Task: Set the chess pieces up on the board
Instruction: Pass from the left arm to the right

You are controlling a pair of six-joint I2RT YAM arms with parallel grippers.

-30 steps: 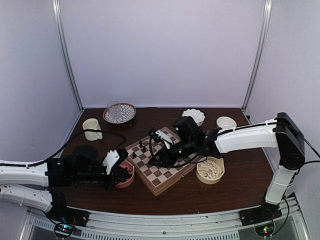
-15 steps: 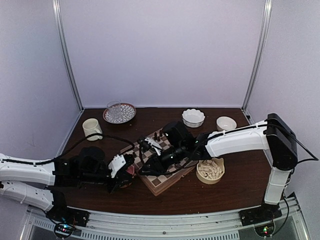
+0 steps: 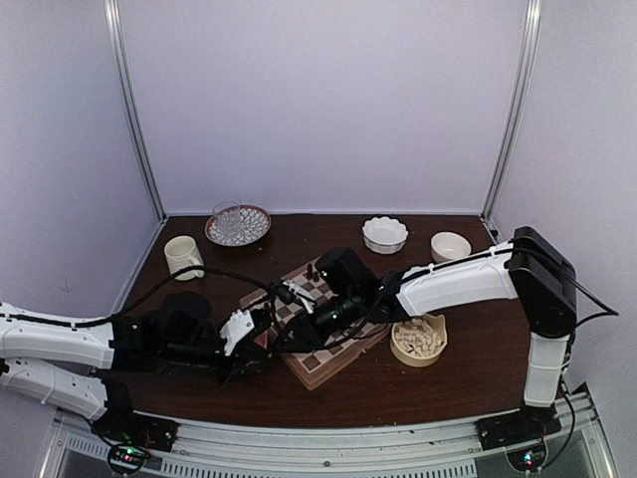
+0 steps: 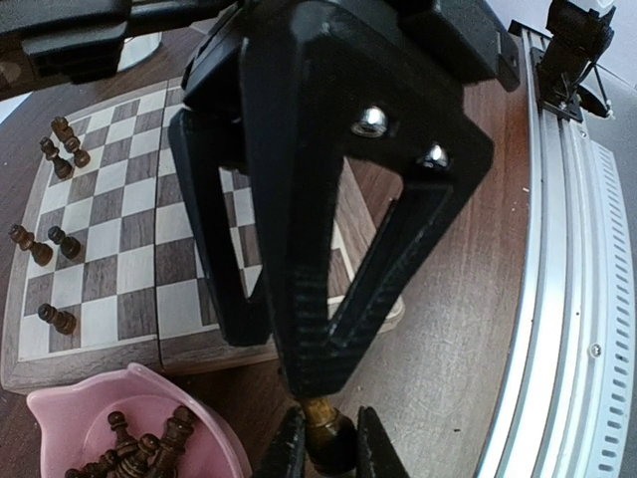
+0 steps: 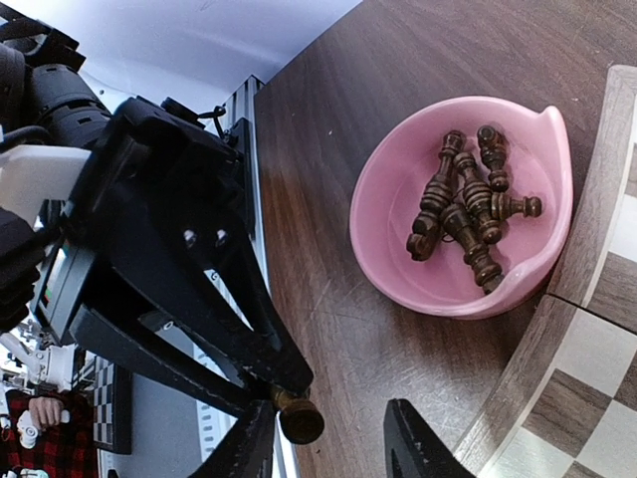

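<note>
My left gripper (image 4: pixel 326 453) is shut on a dark brown chess piece (image 4: pixel 328 438), held just beyond the pink bowl (image 4: pixel 70 408), which holds several more dark pieces (image 4: pixel 149 443). My right gripper (image 5: pixel 328 443) is open, its jaws either side of that same piece (image 5: pixel 301 420), one finger (image 5: pixel 249 443) almost against it. The two grippers meet at the board's near-left edge (image 3: pixel 267 339). The board (image 3: pixel 320 366) carries a few dark pieces near its far corner (image 3: pixel 314 271). In the right wrist view the bowl (image 5: pixel 398 269) sits beside the board's border (image 5: pixel 587 229).
A tan bowl of cream pieces (image 3: pixel 418 339) stands right of the board. A cream mug (image 3: pixel 183 256), a plate with a glass (image 3: pixel 237 225), a white fluted bowl (image 3: pixel 384 234) and a small bowl (image 3: pixel 450 245) line the back. The metal rail (image 4: pixel 567 249) runs along the near edge.
My right arm has moved a little further left to my left gripper. My left gripper has hardly moved.
</note>
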